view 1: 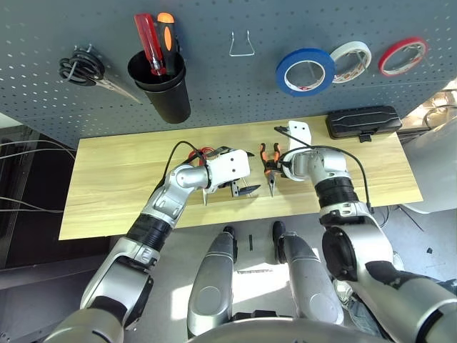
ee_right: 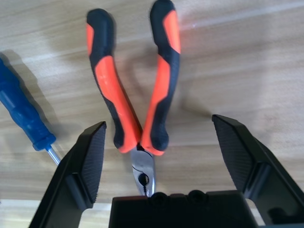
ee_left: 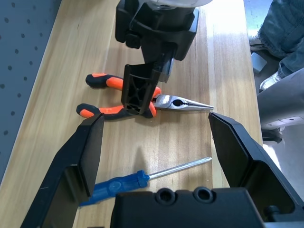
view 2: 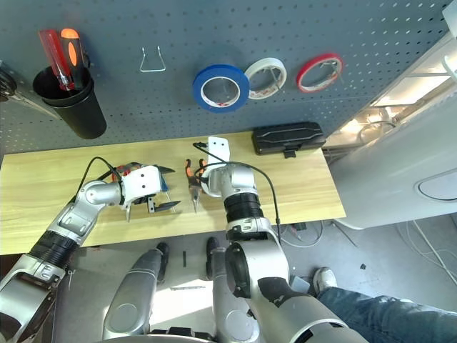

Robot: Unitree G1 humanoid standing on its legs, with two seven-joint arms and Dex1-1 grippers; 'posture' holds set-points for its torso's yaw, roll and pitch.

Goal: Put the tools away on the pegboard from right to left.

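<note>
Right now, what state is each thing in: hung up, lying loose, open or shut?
Blue tape roll: hung on the pegboard.
Scissors: hung on the pegboard, blades shut.
Pliers: lying flat on the table, handles slightly apart, between the right gripper's fingers, not gripped.
Blue screwdriver: lying loose on the table.
Black cup: on the pegboard, holding two screwdrivers.
Left gripper: open, holding nothing.
Right gripper: open.
</note>
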